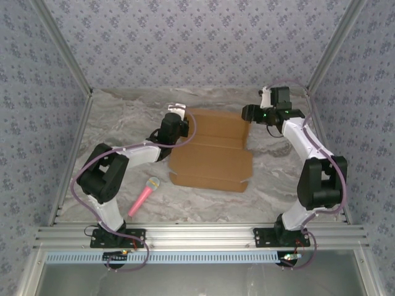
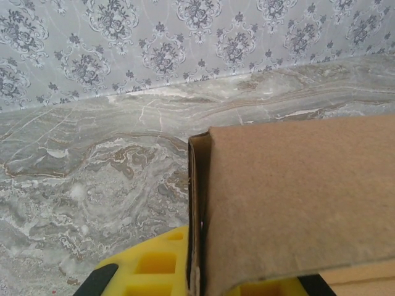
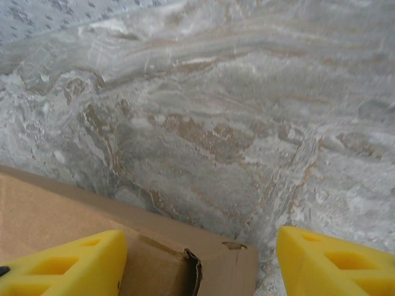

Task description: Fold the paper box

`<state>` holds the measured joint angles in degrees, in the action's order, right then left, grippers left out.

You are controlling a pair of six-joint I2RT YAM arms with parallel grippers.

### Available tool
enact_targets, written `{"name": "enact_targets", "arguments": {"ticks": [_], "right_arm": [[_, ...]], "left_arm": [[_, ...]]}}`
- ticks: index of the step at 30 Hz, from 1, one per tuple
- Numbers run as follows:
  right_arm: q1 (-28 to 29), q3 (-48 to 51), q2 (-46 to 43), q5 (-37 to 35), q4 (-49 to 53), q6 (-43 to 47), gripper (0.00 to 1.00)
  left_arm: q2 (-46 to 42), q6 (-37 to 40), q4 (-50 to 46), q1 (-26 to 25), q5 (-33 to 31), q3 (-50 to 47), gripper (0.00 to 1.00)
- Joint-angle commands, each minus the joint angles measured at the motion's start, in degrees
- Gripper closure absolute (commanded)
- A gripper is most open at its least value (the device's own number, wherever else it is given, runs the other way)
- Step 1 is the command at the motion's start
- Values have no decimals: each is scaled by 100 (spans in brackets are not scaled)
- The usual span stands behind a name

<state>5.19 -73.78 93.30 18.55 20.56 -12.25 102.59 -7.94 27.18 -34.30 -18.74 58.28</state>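
I see a grey marbled bench. The brown paper box lies on its middle, flaps partly raised. A pink toy microphone lies near the box's near-left corner, not touching.

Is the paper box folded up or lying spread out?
Mostly spread. The top view shows the paper box lying open, the back panel and its edge flaps lifted, the left flap pinched in the left gripper.

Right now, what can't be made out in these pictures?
- Left wrist view: the plain brown cardboard box partly covers the left jaws' yellow fingers, so their contact point is hidden.
- Right wrist view: the frame's bottom edge cuts off the box beyond one corner.
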Motion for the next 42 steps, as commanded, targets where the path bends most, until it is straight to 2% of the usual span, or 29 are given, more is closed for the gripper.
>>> {"name": "enact_targets", "arguments": {"ticks": [1,12,14,17,25,30,36,42], "right_arm": [[-45,178,0,324,83,-71,33],[-55,1216,-74,251,-495,-172,35],[-62,1299,-94,246,-563,-181,36],[-59,1184,-114,287,-505,-170,36],[-58,596,-474,325,-317,-192,25],[-54,255,-928,134,-137,-155,23],[-49,377,-1663,-254,97,-93,23],[-11,434,-2280,-320,270,-93,22]], "left_arm": [[104,21,373,-44,-123,-105,100],[288,-93,852,-51,-123,-541,93],[295,-93,946,-50,-125,-613,89],[281,-76,947,-51,-115,-612,88],[177,-86,642,-54,-148,-418,99],[-59,-267,-271,-9,9,-59,100],[-290,-375,-1912,150,637,749,100],[-84,-159,-4304,561,1989,2130,100]]}}
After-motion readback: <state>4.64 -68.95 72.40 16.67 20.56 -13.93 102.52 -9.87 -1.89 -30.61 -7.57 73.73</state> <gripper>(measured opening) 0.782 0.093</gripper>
